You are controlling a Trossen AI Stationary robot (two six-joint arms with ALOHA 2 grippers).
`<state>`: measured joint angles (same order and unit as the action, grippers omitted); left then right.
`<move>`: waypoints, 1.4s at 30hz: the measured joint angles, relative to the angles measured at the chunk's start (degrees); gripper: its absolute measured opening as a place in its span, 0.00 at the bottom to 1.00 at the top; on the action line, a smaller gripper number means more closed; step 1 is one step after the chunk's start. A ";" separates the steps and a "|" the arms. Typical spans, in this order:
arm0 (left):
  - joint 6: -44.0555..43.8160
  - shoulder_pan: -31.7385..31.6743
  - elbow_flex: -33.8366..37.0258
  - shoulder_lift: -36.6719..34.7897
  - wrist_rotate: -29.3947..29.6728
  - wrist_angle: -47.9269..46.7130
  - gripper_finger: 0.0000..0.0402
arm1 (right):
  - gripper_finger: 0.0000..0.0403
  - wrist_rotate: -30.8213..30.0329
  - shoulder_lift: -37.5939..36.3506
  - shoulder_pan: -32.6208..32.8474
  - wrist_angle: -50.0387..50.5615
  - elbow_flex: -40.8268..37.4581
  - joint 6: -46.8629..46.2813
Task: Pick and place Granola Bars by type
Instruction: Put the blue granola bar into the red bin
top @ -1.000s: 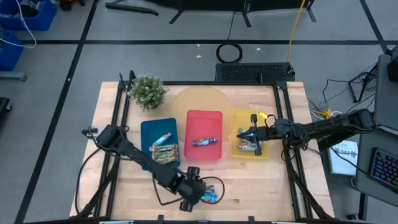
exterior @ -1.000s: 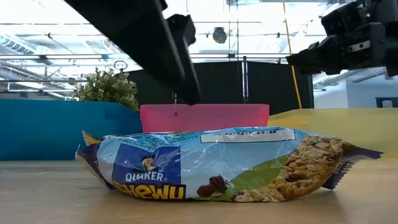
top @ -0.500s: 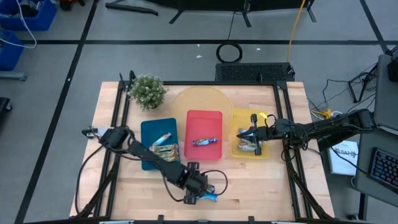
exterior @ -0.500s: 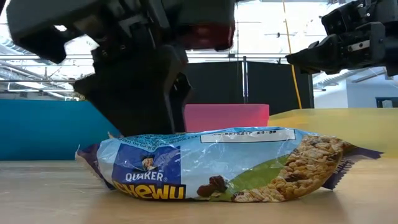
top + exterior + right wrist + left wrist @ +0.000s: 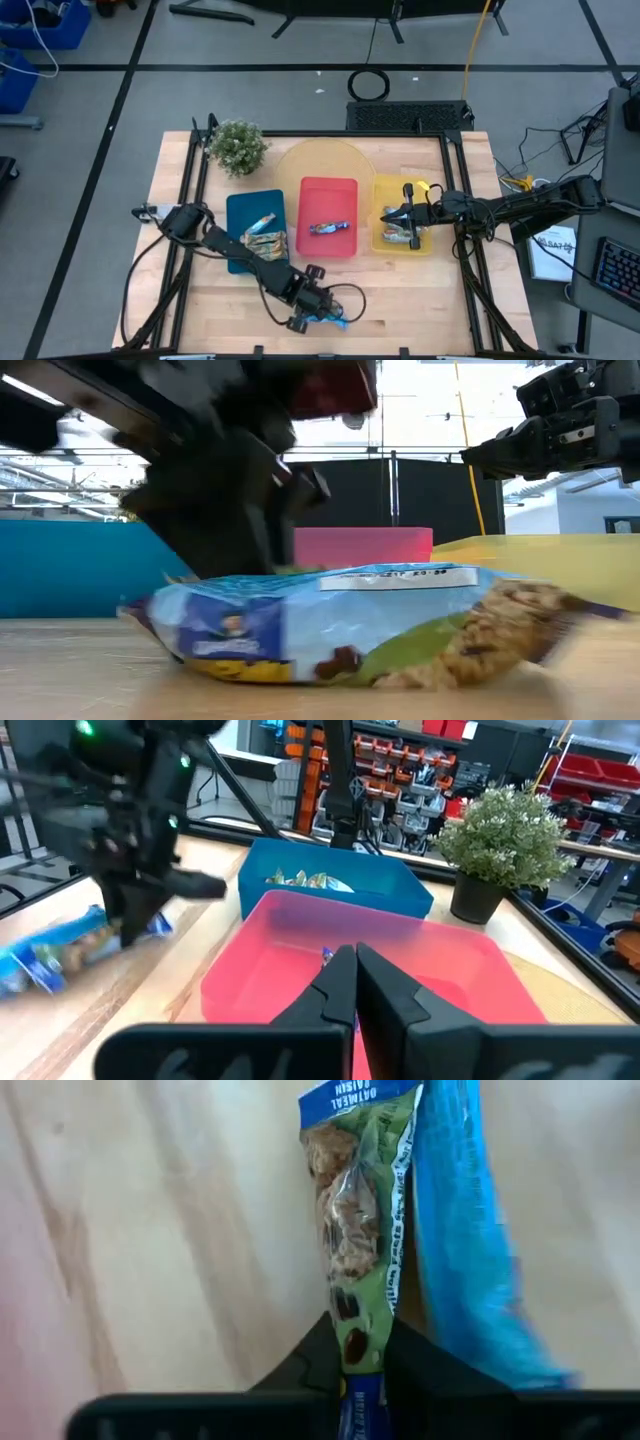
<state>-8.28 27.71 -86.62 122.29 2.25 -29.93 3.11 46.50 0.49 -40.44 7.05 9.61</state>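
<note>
A blue-wrapped granola bar point(image 5: 336, 319) lies near the table's front edge, and fills the low view point(image 5: 350, 625). My left gripper point(image 5: 318, 316) is shut on a green one just behind it, low over the wood. My right gripper point(image 5: 388, 219) hangs shut and empty over the yellow tray point(image 5: 428, 243), which has bars in it. Tan-gold bars point(image 5: 264, 243) lie in the blue tray point(image 5: 240, 208). A blue and purple bar point(image 5: 328, 228) lies in the red tray point(image 5: 328, 190). My left gripper pinches the bar between its two fingers point(image 5: 415, 1370) at the end nearest the wrist point(image 5: 352, 1342), with the wrapper squeezed narrow there. The fingers slant down from the table's left side. The rest of the bar point(image 5: 365, 1210) stretches away over the wood, low on the tabletop.
A potted plant point(image 5: 238, 146) stands at the far left corner. A pale yellow round board point(image 5: 320, 160) lies behind the trays. Bare wood lies in front of the trays, to the right of the held bar. The three trays stand side by side across the middle.
My left gripper has turned and come down behind the blue bar near the front edge, and has taken hold of the green bar beside it. The blue bar, still a second ago, has shifted a little on the wood. My right arm has kept still.
</note>
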 joint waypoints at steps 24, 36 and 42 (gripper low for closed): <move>8.34 -6.83 51.22 -52.47 3.97 42.78 0.07 | 0.00 0.02 0.00 0.00 1.70 0.02 -0.52; -6.48 -14.77 63.71 -63.26 5.20 52.91 0.04 | 0.00 0.00 0.02 0.00 0.95 0.02 -0.15; -5.85 -18.72 47.08 -52.83 3.64 35.28 0.08 | 0.00 0.00 0.00 -0.01 0.78 0.02 -1.11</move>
<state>-14.13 8.99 -39.54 69.45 5.89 5.34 3.11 46.50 0.48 -39.66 7.07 8.49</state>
